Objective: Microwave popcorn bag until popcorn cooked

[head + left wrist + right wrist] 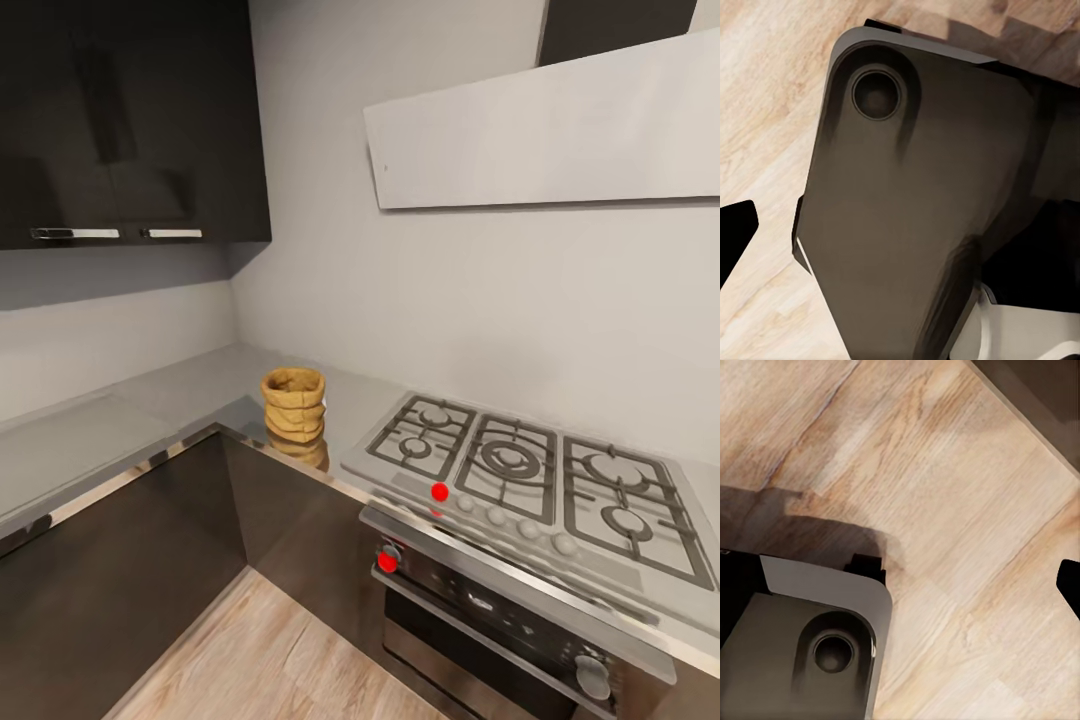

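Popcorn bag (pixel 294 402) upright on countertop (pixel 190 385) — apparently unlabelled

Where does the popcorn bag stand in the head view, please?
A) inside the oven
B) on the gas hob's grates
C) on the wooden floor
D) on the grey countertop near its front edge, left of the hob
D: the popcorn bag stands upright on the countertop, near its edge, apart from the gas hob at its right.

My base plate (pixel 915 217): dark grey-brown, matte, rounded corners, one round recessed socket (pixel 877 94) near a corner. White shell (pixel 1027 334) beside the plate. Black finger tip (pixel 735 225) off its edge.
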You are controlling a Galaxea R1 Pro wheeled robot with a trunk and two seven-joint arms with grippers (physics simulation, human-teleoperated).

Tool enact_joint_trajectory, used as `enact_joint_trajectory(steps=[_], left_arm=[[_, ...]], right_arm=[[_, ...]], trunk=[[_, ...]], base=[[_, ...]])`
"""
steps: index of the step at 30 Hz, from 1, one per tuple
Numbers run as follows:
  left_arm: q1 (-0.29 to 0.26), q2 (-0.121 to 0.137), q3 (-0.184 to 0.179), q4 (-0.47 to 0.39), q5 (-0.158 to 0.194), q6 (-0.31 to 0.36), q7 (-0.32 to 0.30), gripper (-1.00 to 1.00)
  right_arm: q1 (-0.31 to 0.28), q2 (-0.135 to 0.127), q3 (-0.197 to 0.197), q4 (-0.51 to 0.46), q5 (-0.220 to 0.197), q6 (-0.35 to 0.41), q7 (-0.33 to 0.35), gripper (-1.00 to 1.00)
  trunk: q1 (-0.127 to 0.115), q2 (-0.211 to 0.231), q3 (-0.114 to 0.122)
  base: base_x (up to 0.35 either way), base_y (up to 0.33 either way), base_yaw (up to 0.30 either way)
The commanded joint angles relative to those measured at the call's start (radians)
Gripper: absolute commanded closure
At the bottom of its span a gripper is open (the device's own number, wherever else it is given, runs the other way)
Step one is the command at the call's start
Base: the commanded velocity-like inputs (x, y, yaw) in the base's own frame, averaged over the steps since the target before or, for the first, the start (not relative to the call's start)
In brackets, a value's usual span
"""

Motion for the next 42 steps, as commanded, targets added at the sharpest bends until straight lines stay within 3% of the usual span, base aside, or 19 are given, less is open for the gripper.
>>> enact_joint_trajectory(steps=[1, 10, 11, 14, 16, 18, 21, 23, 25, 27, 29, 33, 36, 37, 40, 42], left_arm=[[0.000, -0.001, 0.002, -0.001, 0.004, -0.001, 0.000, -1.00], [0.000, -0.004, 0.005, -0.001, 0.004, -0.001, 0.000, -1.00], [0.000, -0.004, 0.005, -0.001, 0.004, -0.001, 0.000, -1.00], [0.000, -0.006, 0.005, -0.001, 0.004, -0.001, 0.000, -1.00], [0.000, -0.006, 0.005, -0.001, 0.003, -0.001, 0.000, -1.00], [0.000, -0.006, 0.005, -0.001, 0.004, -0.001, 0.000, -1.00], [0.000, -0.006, 0.005, -0.001, 0.004, -0.001, 0.000, -1.00], [0.000, -0.006, 0.005, -0.001, 0.003, -0.001, 0.000, -1.00], [0.000, -0.006, 0.005, -0.001, 0.004, -0.001, 0.000, -1.00], [0.000, -0.006, 0.005, -0.001, 0.003, -0.001, 0.000, -1.00], [0.000, -0.006, 0.005, -0.001, 0.003, -0.001, 0.000, -1.00], [0.000, -0.006, 0.005, -0.001, 0.003, -0.001, 0.000, -1.00], [0.000, -0.006, 0.005, -0.001, 0.003, -0.001, 0.000, -1.00], [0.000, -0.006, 0.005, -0.001, 0.003, -0.001, 0.000, -1.00], [0.000, -0.006, 0.005, -0.001, 0.003, -0.001, 0.000, -1.00], [0.000, -0.006, 0.005, -0.001, 0.003, -0.001, 0.000, -1.00]], right_arm=[[-0.001, -0.002, -0.009, 0.003, 0.007, -0.005, 0.002, -1.00], [-0.001, 0.012, -0.012, -0.028, 0.022, -0.007, 0.003, -1.00], [-0.001, 0.034, -0.011, -0.059, 0.022, -0.007, 0.005, -1.00], [-0.001, 0.067, -0.010, -0.145, 0.035, -0.005, 0.010, -1.00], [-0.001, 0.090, -0.010, -0.239, 0.091, 0.035, 0.011, -1.00], [-0.001, 0.130, -0.010, -0.345, 0.134, 0.138, 0.015, -1.00], [-0.001, 0.190, -0.009, -0.502, 0.155, 0.281, 0.043, -1.00], [-0.001, 0.216, -0.002, -0.579, 0.158, 0.342, 0.085, -1.00], [-0.001, 0.235, 0.067, -0.691, 0.158, 0.445, 0.164, -1.00], [-0.001, 0.241, 0.108, -0.775, 0.155, 0.515, 0.210, -1.00], [-0.001, 0.248, 0.157, -0.924, 0.151, 0.626, 0.293, -1.00], [-0.001, 0.251, 0.233, -1.118, 0.150, 0.756, 0.451, -1.00], [-0.001, 0.266, 0.265, -1.222, 0.149, 0.810, 0.493, -1.00], [-0.001, 0.266, 0.337, -1.355, 0.147, 0.870, 0.507, -1.00], [-0.002, 0.266, 0.401, -1.477, 0.138, 0.957, 0.510, -1.00], [-0.002, 0.266, 0.448, -1.507, 0.136, 0.994, 0.510, -1.00]], trunk=[[0.000, -0.001, -0.001], [0.000, -0.001, -0.001], [0.000, -0.001, -0.001], [0.000, -0.001, -0.001], [0.000, -0.001, -0.001], [0.000, -0.001, -0.001], [0.000, -0.001, -0.001], [0.000, -0.001, -0.001], [0.000, -0.001, -0.001], [0.000, -0.001, -0.001], [0.000, -0.001, -0.001], [0.000, -0.001, -0.001], [0.000, -0.001, -0.001], [0.000, -0.001, -0.001], [0.000, -0.001, -0.001], [0.000, -0.001, -0.001]], base=[[0.002, 0.000, 0.000], [0.000, 0.000, 0.000], [0.000, 0.000, 0.000], [0.000, 0.000, 0.000], [0.000, 0.000, 0.000], [0.000, 0.000, 0.000], [0.000, 0.000, 0.000], [0.000, 0.000, 0.000], [0.000, 0.000, 0.000], [0.000, 0.000, 0.000], [0.000, 0.000, 0.000], [0.000, 0.000, 0.000], [0.000, 0.000, 0.000], [0.000, 0.000, 0.000], [0.000, 0.000, 0.000], [0.000, 0.000, 0.000]])
